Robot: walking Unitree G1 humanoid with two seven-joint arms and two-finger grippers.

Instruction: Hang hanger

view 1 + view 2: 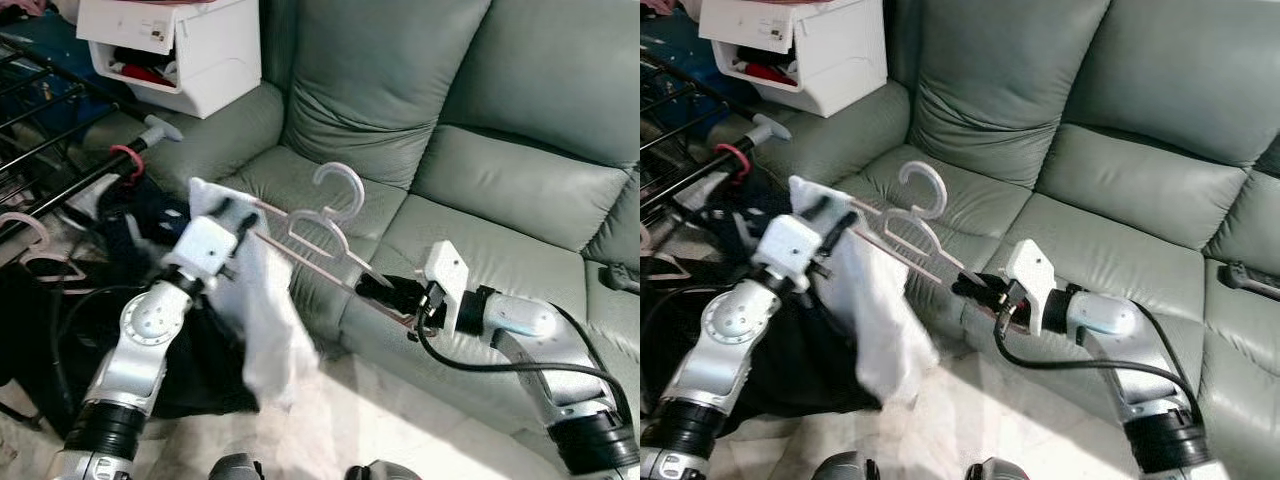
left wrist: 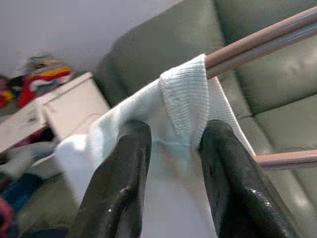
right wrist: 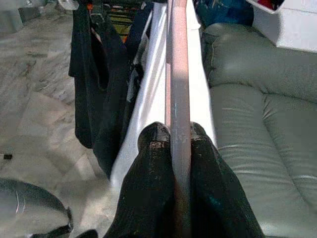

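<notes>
Presently I see my right gripper (image 3: 173,144) clamped on the slim pink hanger (image 1: 318,235); my left gripper (image 2: 171,148) is open at ribbed white cloth (image 1: 262,310).

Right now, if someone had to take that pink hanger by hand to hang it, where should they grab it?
Probably at the neck below the hook, from above. The hanger lies tilted over the sofa, only one end taken: left pincer open at the white cloth, right pincer on that end.

Our left gripper (image 1: 232,222) is open with both fingers apart; our right gripper (image 1: 385,290) is clamped, both arms raised forward.
</notes>
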